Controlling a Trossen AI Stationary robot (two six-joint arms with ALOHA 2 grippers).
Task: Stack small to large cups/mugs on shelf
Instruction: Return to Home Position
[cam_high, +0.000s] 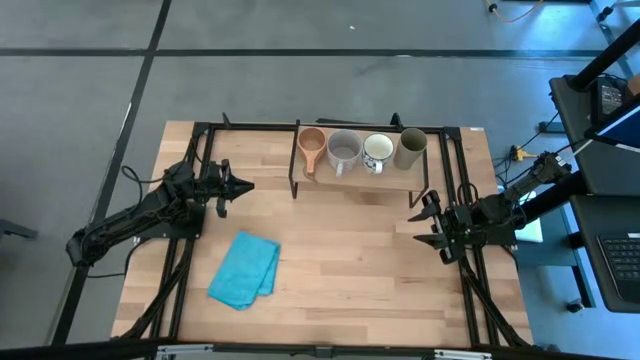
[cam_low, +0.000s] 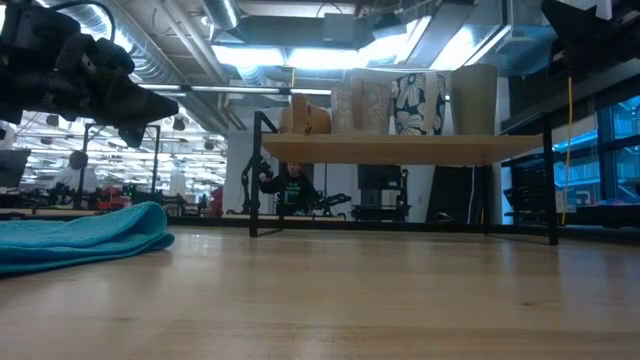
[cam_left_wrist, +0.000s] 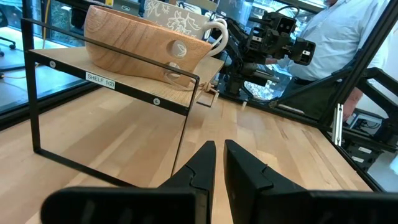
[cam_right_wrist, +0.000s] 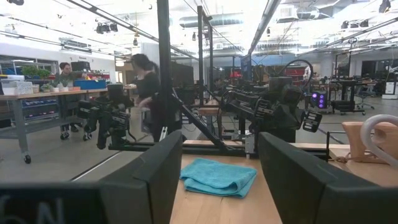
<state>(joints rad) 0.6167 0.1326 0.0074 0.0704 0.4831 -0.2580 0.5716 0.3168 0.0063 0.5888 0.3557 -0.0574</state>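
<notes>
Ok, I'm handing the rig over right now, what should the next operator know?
The left tool is shut and empty, left of the shelf.
The right tool is open and empty, off the shelf's right end.
On the shelf, left to right: brown wooden cup, grey mug, white mug, olive-green tumbler.
Done: all four placed, small to large.
Left: park both arms.

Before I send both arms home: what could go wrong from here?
1. The left tool, shut, points at the shelf's left end; a sideways swing could knock the frame and shake its load.
2. The brown cup stands at that end, near the edge, so it seems likeliest to tip off.
3. The right tool, open, hangs near the shelf's right front leg; a finger might catch it.
</notes>
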